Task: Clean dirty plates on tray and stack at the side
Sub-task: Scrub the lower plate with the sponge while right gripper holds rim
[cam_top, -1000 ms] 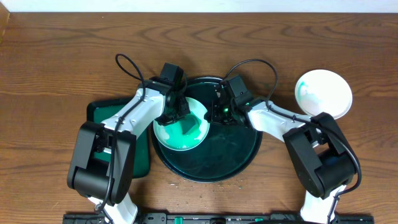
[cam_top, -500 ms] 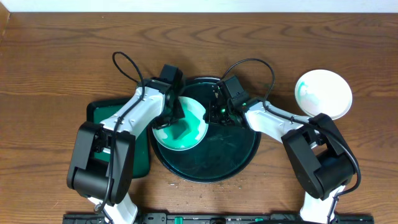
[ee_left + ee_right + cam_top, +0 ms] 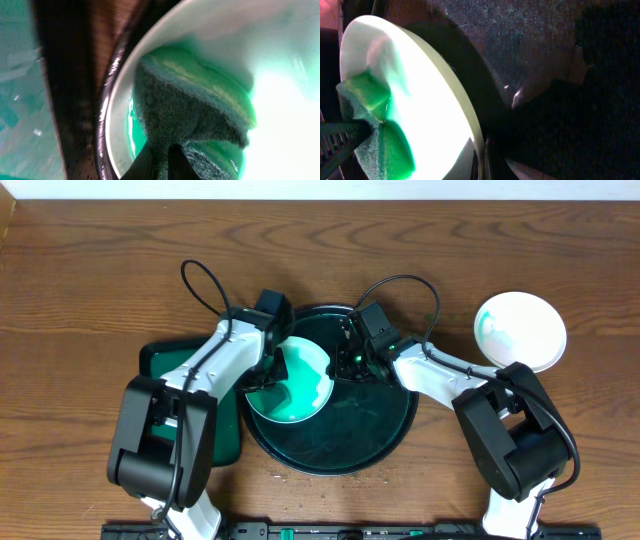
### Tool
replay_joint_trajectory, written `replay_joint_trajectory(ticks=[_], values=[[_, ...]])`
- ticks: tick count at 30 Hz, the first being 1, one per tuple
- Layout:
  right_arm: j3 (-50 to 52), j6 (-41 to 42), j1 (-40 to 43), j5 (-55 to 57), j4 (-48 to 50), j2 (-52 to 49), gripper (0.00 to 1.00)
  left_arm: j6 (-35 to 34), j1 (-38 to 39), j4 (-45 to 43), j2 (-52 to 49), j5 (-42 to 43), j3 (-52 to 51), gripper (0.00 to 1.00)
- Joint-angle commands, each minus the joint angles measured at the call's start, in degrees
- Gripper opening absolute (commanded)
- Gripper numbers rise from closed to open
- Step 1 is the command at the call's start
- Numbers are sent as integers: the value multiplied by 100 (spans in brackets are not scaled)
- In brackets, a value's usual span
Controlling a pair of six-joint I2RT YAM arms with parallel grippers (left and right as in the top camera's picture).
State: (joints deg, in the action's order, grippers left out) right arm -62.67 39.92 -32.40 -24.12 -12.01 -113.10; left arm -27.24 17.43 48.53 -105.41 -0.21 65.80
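Note:
A pale plate (image 3: 308, 372) stands tilted on the round dark tray (image 3: 372, 430), its lower face tinted green. My right gripper (image 3: 340, 364) is shut on the plate's right rim, which runs between the jaws in the right wrist view (image 3: 482, 156). My left gripper (image 3: 271, 370) is shut on a green sponge (image 3: 192, 107) and presses it against the plate's face near the left rim (image 3: 116, 105). The sponge (image 3: 367, 100) also shows at the plate's far edge in the right wrist view. A second plate (image 3: 522, 330), with a faint green smear on its left, lies on the wooden table at the right.
A rectangular green tray (image 3: 165, 365) lies left of the round tray, partly under my left arm. Both arms reach inward over the round tray's back half. Bare wood tabletop (image 3: 320, 250) stretches behind the tray.
My left gripper has slid the sponge a little left and toward the front across the plate. The right gripper keeps its hold on the rim.

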Motion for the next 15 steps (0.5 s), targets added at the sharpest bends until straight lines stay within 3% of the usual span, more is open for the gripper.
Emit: replay_joint_trajectory(ticks=[1,11,15], values=[[210,199,17,291,-243,-306,1,1237,4,-98,-367,1923,-422,7],[210,199,17,291,-302,-306,1,1327,96,-1182,-367,4120,-422,7],[210,199,17,289,-369,-306,1,1043,46,-1670,-367,4127,-422,7]])
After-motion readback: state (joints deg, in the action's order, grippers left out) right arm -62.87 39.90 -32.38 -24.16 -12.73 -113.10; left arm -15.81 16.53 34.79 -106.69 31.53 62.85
